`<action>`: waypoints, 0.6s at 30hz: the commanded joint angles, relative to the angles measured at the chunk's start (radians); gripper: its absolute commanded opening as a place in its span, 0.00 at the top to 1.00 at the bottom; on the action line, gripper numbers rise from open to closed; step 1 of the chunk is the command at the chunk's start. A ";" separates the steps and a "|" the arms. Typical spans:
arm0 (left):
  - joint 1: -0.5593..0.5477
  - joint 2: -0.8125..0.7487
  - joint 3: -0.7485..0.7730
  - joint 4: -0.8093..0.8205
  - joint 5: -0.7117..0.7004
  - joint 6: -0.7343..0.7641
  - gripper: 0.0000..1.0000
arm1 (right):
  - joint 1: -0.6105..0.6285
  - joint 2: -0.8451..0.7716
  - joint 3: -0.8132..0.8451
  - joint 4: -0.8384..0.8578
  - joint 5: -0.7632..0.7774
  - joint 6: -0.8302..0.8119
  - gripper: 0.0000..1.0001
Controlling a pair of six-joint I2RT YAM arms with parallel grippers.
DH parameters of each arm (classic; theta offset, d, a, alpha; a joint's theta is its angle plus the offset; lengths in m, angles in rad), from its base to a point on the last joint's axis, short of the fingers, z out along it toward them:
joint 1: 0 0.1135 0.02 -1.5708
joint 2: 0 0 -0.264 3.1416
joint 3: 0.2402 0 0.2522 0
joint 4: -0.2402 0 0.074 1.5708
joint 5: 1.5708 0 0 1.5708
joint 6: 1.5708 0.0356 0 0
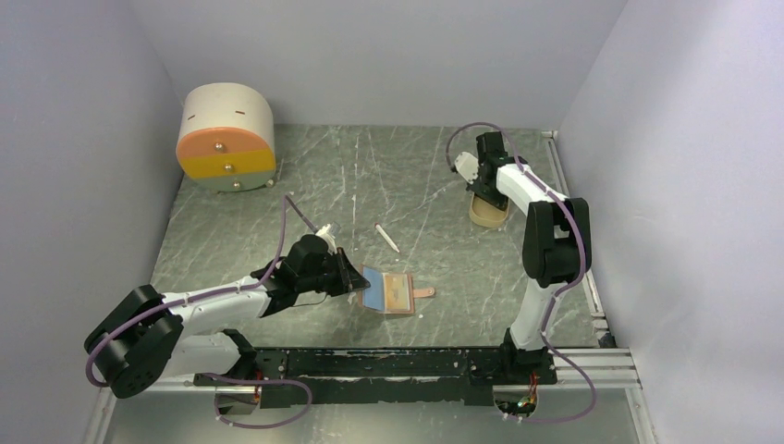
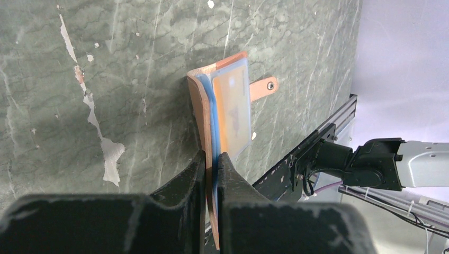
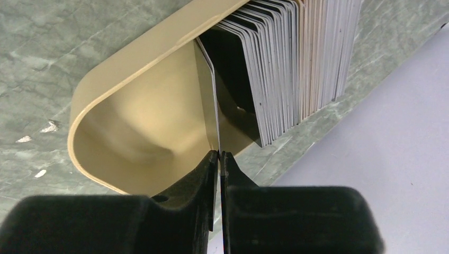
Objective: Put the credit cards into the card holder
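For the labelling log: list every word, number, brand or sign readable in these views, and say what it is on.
No text can be read in any view.
Card holder: the orange card behind its clear window carries a darker mark, too blurred to read.
Credit cards in the tan tray: only edges and plain faces show, no print.
Round drawer box: no label visible.

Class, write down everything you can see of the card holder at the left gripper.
The card holder is a tan, leather-looking wallet with a blue inner layer, a clear window pocket and a strap tab bearing a round snap. It sits on the green table. The left gripper is shut on one edge; nothing else touches it.
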 commanded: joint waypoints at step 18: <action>0.004 0.011 0.048 0.021 0.042 0.012 0.91 | -0.019 -0.025 0.006 0.063 0.024 -0.020 1.00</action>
